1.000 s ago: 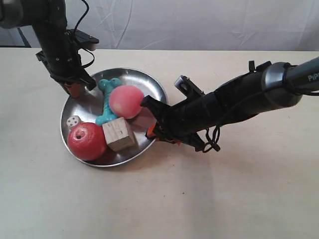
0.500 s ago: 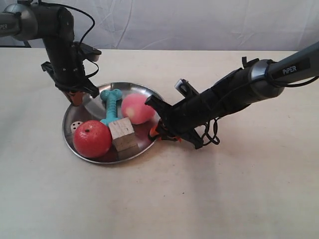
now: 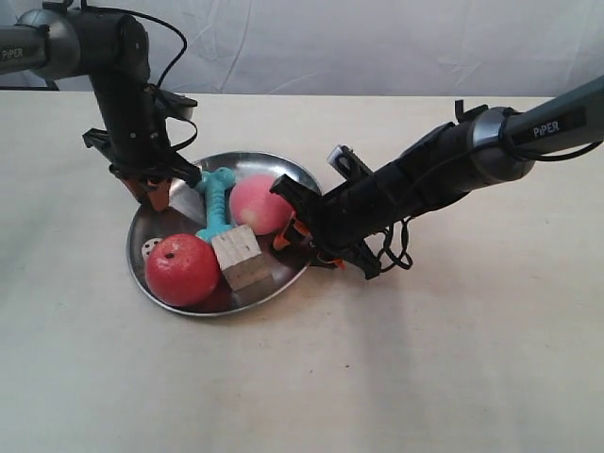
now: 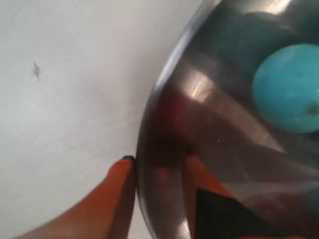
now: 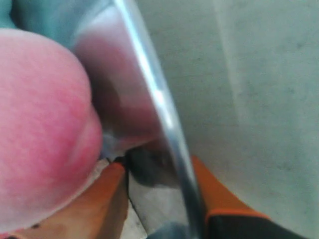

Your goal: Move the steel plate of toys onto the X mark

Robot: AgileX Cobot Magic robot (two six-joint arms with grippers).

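The left pincer [image 3: 153, 192] and right pincer [image 3: 300, 241] are opening around the rim of the steel plate [image 3: 175, 219], which has edged frame-right, so transport seems to be ending.

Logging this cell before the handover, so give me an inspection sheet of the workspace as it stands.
Surface: cream table, no spills seen.
Job's things: steel plate holds red apple, pink peach, teal bone, wooden cube and die; X mark not made out.
Clutter: nothing seen.
Grippers: left gripper and right gripper are each opening around the plate's rim, on opposite sides.
Cables: black cables loop along both arms.
Surroundings: white cloth backdrop.
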